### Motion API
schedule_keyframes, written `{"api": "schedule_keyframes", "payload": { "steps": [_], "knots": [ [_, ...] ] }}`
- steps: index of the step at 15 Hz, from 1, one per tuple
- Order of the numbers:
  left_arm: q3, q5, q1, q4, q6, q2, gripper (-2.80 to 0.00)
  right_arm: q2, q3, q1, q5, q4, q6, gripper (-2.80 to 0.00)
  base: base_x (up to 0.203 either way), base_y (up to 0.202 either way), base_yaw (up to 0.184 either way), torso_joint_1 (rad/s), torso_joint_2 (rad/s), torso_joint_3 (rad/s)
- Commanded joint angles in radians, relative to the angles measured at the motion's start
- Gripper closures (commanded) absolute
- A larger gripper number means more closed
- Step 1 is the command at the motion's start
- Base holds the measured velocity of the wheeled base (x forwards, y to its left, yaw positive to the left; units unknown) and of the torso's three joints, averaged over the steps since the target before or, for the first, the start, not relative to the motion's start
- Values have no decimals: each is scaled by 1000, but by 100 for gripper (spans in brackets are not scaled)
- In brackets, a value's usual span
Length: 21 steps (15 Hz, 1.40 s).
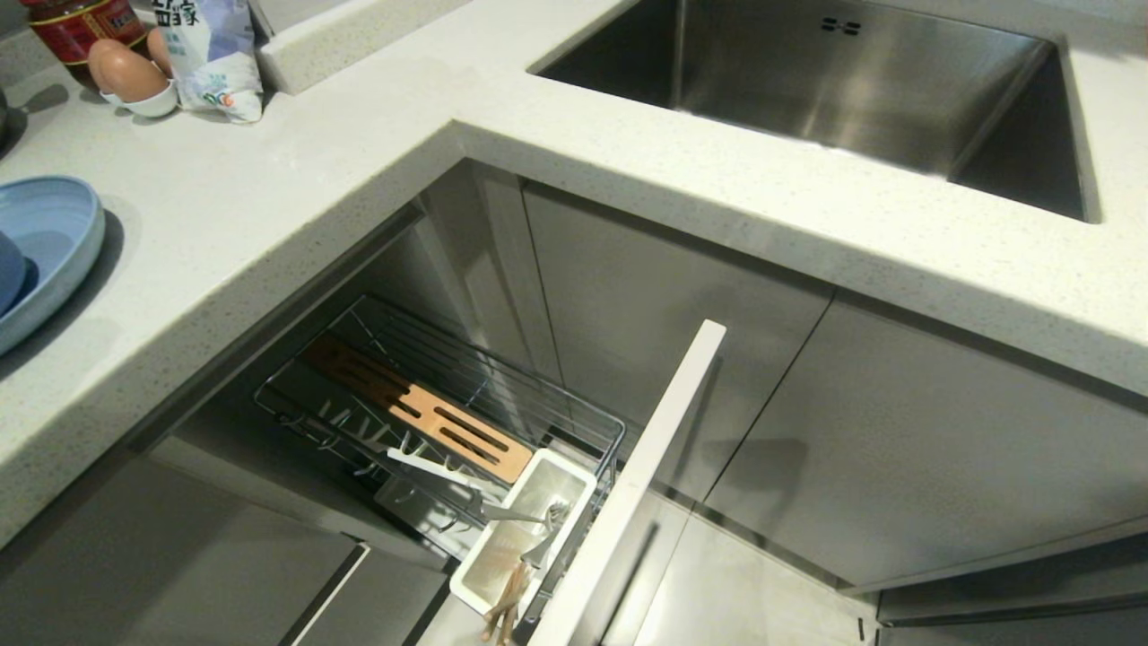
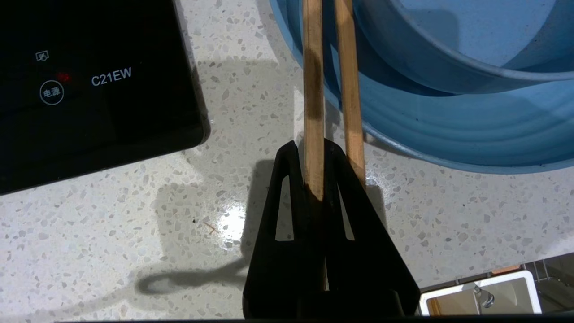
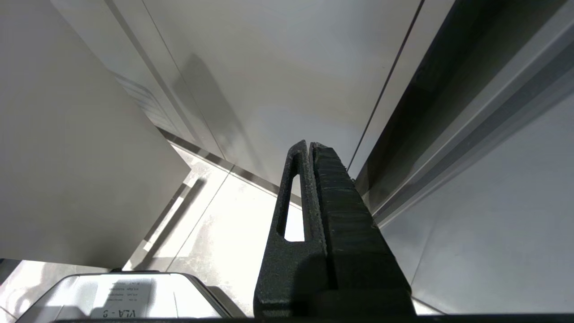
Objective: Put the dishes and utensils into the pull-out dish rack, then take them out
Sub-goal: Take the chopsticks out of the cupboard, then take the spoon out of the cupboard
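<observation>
- Left gripper [image 2: 314,150]: black, fingers closed on one chopstick of a pair of wooden chopsticks [image 2: 313,89]; second stick just beside the far finger.
- Speckled pale countertop [image 2: 134,215] beneath.
- Light blue plate [image 2: 448,134] on countertop, chopsticks crossing its rim.
- Light blue bowl [image 2: 448,40] inside plate.
- Black induction cooktop [image 2: 89,89], marked "C21EW", red light lit.
- White cutlery box [image 2: 515,291] at frame corner.

Speckled countertop [image 1: 269,206], steel sink [image 1: 843,81], grey cabinets [image 1: 897,431]

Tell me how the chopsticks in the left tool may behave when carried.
The chopsticks look thin, straight wood: probably stiff and light. Only one plainly sits inside the left tool, so the other might slip or swing.
</observation>
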<state>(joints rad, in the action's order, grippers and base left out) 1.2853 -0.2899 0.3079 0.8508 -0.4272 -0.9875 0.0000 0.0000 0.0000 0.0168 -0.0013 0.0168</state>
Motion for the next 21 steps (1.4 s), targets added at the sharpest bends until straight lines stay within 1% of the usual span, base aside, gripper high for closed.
{"api": "schedule_keyframes", "payload": {
  "steps": [1, 16, 17, 21],
  "knots": [
    [0, -1, 0, 3, -1, -11, 0, 0, 2, 0, 0, 0, 0, 0, 0, 0, 0, 0, 0, 0],
    [-1, 2, 0, 2, -1, -22, 0, 0, 2, 0, 0, 0, 0, 0, 0, 0, 0, 0, 0, 0],
    [0, 2, 0, 2, -1, -20, -280, 0, 0, 0, 0, 0, 0, 0, 0, 0, 0, 0, 0, 0],
    [0, 0, 0, 2, -1, -19, -280, 0, 1, 0, 0, 0, 0, 0, 0, 0, 0, 0, 0, 0]
  ]
}}
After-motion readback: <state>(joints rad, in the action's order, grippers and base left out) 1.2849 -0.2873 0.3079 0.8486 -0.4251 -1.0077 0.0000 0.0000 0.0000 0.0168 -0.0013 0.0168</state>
